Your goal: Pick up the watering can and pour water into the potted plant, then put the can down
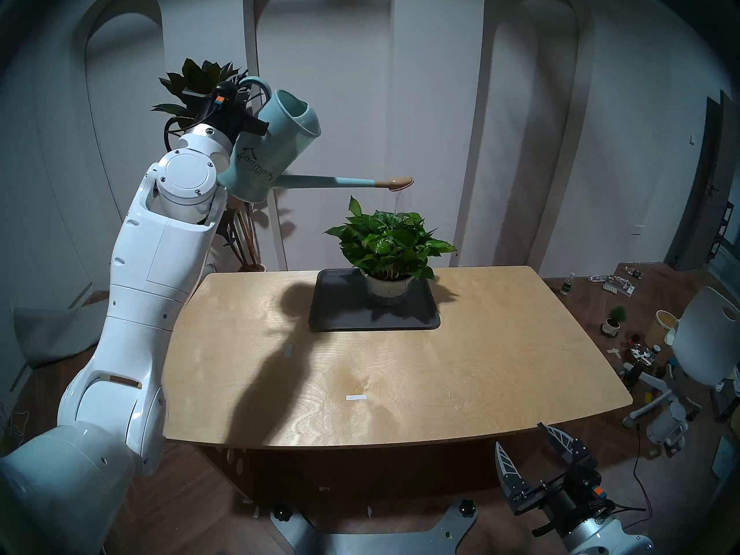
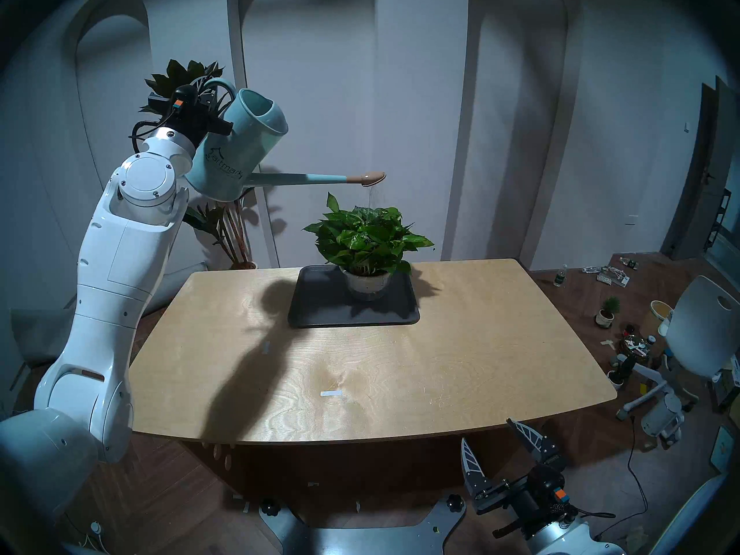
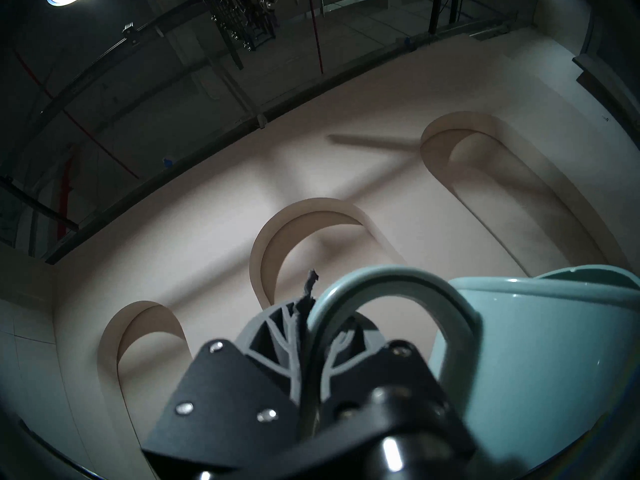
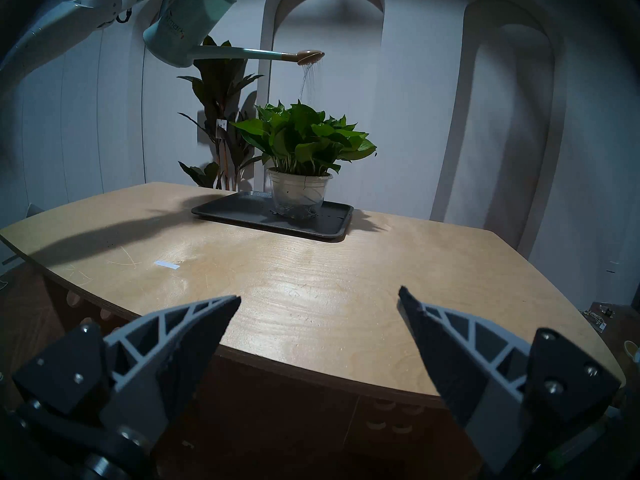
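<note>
The tabletop (image 1: 480,362) lies bare across its near half and both side edges, open to a reaching arm, while toward the far edge a dark tray (image 1: 340,314) carrying the potted plant (image 1: 390,242) blocks the middle, with the watering can (image 1: 272,149) and its spout overhead.

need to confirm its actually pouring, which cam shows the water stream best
The right wrist view: thin streams fall from the watering can's rose against the pale wall onto the potted plant. Both head views show only a faint trickle. The left wrist view shows none.
</note>
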Robot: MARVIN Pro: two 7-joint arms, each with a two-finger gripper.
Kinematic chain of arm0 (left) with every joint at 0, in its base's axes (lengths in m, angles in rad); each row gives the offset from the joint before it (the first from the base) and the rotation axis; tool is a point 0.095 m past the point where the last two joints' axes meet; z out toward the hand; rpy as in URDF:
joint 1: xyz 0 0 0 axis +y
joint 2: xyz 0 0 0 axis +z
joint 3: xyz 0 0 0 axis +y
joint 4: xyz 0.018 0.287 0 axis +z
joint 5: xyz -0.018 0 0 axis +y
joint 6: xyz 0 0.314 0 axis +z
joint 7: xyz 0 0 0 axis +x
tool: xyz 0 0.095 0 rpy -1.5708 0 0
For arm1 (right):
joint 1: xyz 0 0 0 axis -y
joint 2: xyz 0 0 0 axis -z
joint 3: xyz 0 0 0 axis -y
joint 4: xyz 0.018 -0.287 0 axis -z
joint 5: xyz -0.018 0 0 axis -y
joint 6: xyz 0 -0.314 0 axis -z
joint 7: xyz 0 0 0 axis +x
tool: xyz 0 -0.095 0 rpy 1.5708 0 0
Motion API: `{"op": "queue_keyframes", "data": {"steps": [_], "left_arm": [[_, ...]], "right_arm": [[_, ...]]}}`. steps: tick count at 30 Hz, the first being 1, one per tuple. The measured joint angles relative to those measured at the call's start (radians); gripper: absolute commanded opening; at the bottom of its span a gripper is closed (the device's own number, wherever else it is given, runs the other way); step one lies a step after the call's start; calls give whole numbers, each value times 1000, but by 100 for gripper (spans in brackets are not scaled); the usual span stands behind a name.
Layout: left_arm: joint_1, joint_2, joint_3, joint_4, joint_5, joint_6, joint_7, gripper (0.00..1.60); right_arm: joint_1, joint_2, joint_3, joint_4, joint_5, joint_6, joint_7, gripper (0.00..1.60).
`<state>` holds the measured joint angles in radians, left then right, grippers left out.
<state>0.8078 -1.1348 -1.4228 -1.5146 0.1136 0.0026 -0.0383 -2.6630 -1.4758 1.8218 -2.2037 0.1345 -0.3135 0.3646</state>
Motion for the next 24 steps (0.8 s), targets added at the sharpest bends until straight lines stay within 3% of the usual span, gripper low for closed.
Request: {"op": "queue_keyframes", "data": {"steps": [8,12,19,24], "left_arm": [[56,22,-32,-53,-32,2,-24,0],[79,11,-49,-44,-68,35,-21,0],[95,-57,-100,31,-191,138,-3,0],[135,-113,-159,42,-324,213,-7,0]], "right_arm": [[-1,-1,0,-2,0,0,-1,160],[-2,-1,0,-3,0,0,-2,160],[-3,-1,0,-4,0,0,-2,160],[-3,-1,0,-4,0,0,-3,160]]}}
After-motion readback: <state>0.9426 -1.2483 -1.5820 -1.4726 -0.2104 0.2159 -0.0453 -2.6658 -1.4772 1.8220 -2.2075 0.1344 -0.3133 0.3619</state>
